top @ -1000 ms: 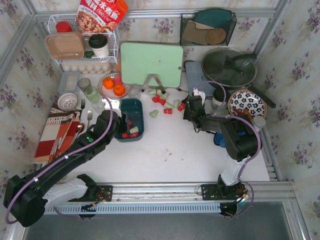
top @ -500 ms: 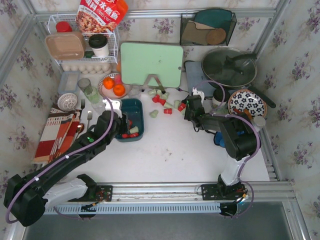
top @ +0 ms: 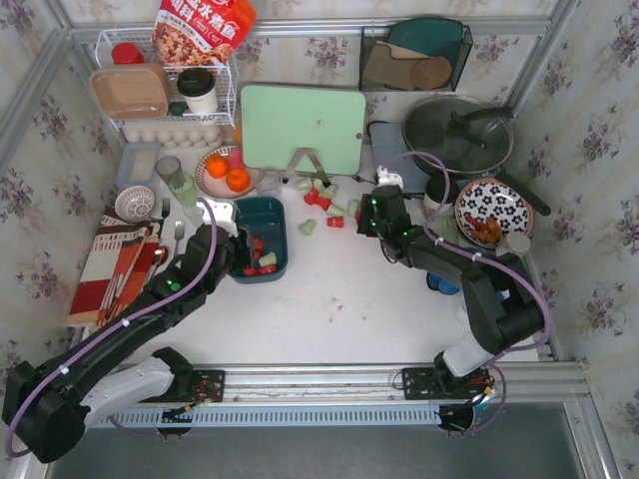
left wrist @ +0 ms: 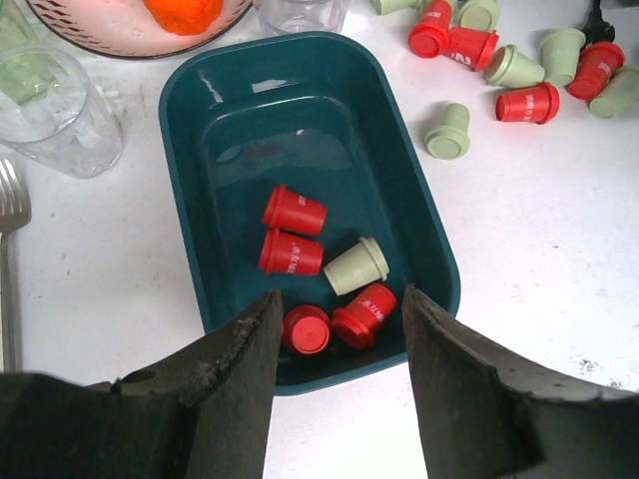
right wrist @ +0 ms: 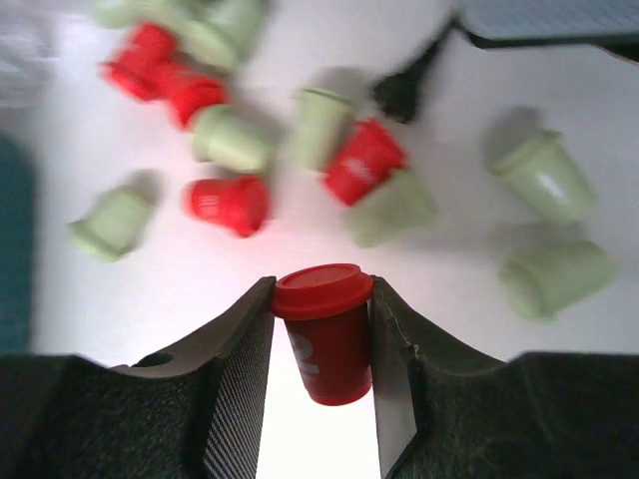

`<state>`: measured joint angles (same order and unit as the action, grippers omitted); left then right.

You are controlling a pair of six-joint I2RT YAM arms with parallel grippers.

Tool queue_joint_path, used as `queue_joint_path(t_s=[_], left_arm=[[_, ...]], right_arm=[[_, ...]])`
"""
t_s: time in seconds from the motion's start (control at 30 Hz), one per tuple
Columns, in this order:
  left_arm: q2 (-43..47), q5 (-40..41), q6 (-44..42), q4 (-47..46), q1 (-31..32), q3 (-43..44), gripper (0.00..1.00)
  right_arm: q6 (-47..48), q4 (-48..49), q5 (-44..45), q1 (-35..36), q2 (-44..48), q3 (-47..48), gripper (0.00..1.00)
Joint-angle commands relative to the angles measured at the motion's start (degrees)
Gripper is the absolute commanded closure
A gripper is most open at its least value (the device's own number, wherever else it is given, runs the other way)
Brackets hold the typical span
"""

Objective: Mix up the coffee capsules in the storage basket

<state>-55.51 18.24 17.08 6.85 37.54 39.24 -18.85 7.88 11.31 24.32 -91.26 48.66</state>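
Where capsules (top: 334,222) scatter, a stand leg (top: 321,172) seemingly intrudes.

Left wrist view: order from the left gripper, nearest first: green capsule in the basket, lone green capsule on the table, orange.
1. Green capsule in the basket, just ahead of the left gripper.
2. Lone green capsule, table, right.
3. Orange, far left.

Floral-papered walls (top: 599,150) enclose a white table (top: 339,299) under even light.

Teal storage basket (left wrist: 300,130), four red and one green coffee capsules (left wrist: 291,252) inside, others strewn nearby
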Motion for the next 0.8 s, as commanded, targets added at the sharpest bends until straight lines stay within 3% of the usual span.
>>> queue_joint_path(t_s=[0.0, 0.2, 0.33, 0.5, 0.77], left_arm=[[2.77, 2.71, 1.29, -1.9, -0.05, -1.38, 0.45], [7.64, 6.63, 2.09, -1.81, -0.01, -3.7, 0.46], [9.45, 8.37, 1.74, -1.57, 0.0, -4.47, 0.46], [10.35, 8.81, 1.77, -0.83, 0.0, -4.43, 0.46], [10.47, 8.57, 1.98, -1.61, -0.01, -4.88, 0.46]], right_arm=[[-1.16, 1.99, -3.95, 5.65, 3.11, 2.45, 0.77], [0.12, 2.5, -6.25, 19.33, -2.65, 13.14, 0.76], [1.2, 1.9, -6.37, 24.72, -9.74, 19.89, 0.75], [0.52, 1.53, -7.57, 27.36, -15.24, 23.23, 0.71], [1.23, -0.04, -8.13, 28.33, -18.24, 23.59, 0.51]])
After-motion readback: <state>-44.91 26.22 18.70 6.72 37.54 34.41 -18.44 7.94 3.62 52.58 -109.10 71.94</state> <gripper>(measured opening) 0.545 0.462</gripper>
